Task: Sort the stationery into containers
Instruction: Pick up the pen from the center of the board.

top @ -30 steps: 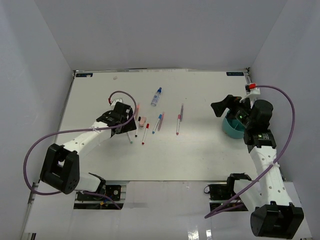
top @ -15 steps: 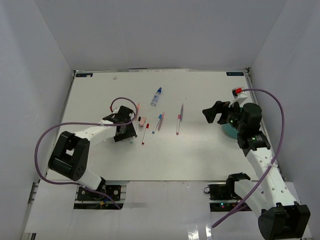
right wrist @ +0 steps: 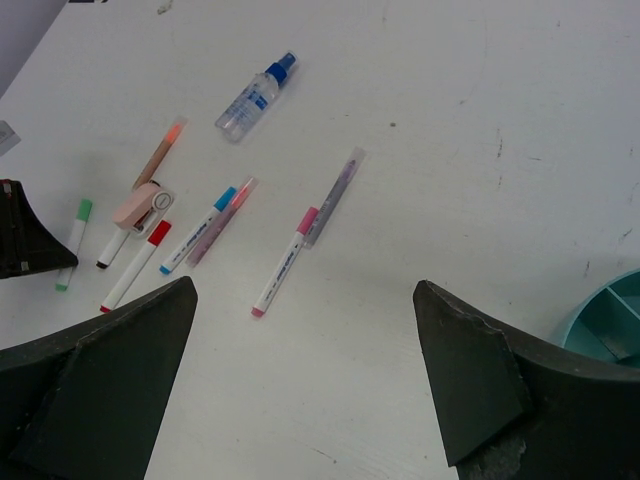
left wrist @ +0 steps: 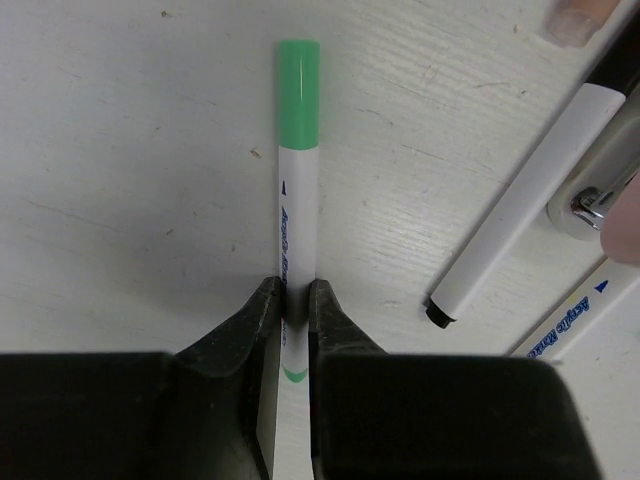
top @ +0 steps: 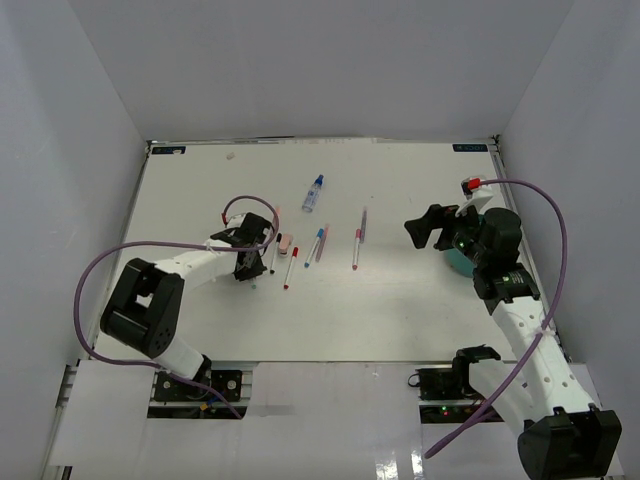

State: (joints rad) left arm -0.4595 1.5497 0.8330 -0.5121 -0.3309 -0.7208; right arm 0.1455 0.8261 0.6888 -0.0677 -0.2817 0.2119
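Teal divided bowl (right wrist: 598, 314) beside right pincer (right wrist: 303, 288), interior mostly hidden

Left fingers (left wrist: 262, 315): spread wide a second ago, now pinched together on the white barrel of the green-capped pen (left wrist: 298, 170).
Left arm: wrist has shifted a little toward the near edge of the surface (top: 400, 320), and the elbow has swung in closer to the pens.
Right fingers (right wrist: 150, 340): were over the teal bowl (right wrist: 605, 315), now drawn leftward off it, toward the middle.
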